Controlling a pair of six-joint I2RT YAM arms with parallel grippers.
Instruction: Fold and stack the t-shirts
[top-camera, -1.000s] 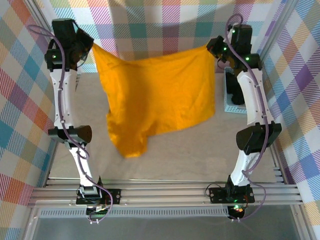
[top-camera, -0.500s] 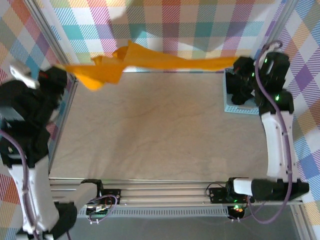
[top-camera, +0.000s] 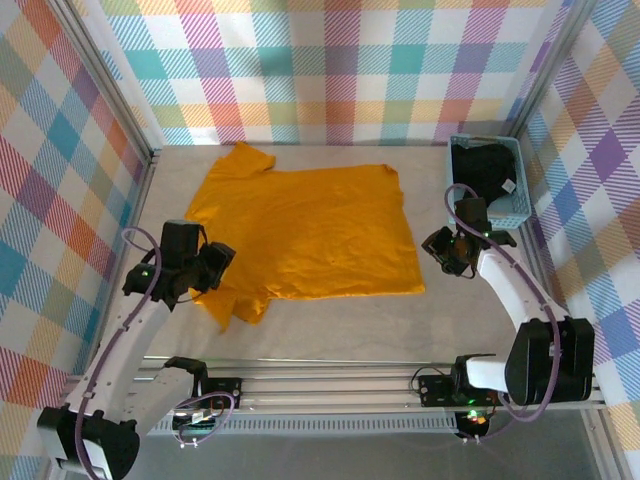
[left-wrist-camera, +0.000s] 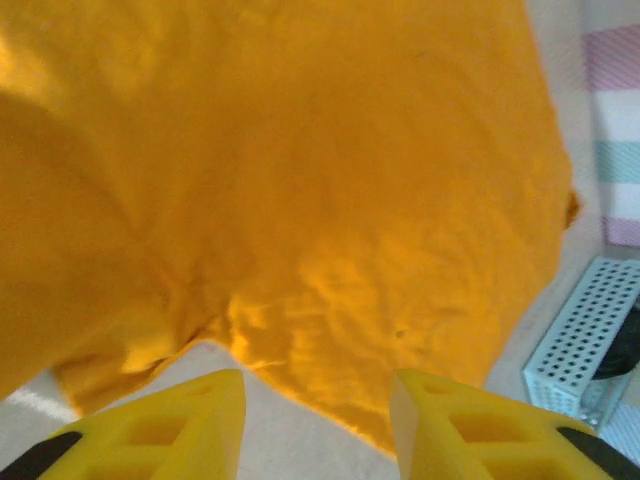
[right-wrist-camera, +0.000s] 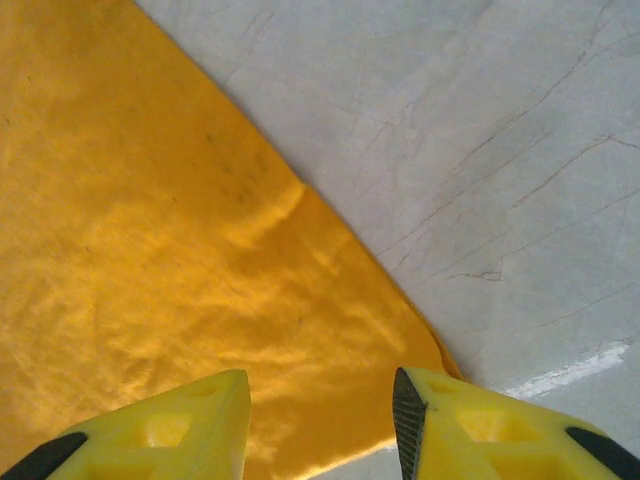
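Observation:
The mustard-orange t-shirt (top-camera: 305, 230) lies spread flat on the table, one sleeve at the far left, another bunched at the near left. My left gripper (top-camera: 212, 270) hovers at that bunched near-left sleeve, open, with nothing between its yellow fingers (left-wrist-camera: 170, 425); the orange cloth (left-wrist-camera: 300, 200) lies just beyond them. My right gripper (top-camera: 436, 250) stands open just off the shirt's near-right corner (right-wrist-camera: 420, 350), its fingers (right-wrist-camera: 470, 425) empty. The black t-shirt (top-camera: 490, 175) with a white tag sits crumpled in the basket at the far right.
A light-blue mesh basket (top-camera: 520, 212) stands at the far right corner, also seen as basket (left-wrist-camera: 585, 350) in the left wrist view. Checkered walls enclose the table. Bare table surface (top-camera: 330, 330) runs along the near edge, bounded by an aluminium rail.
The shirt, held stretched in the air between both grippers, now lies flat on the table. Both grippers have let go and dropped low at its near corners.

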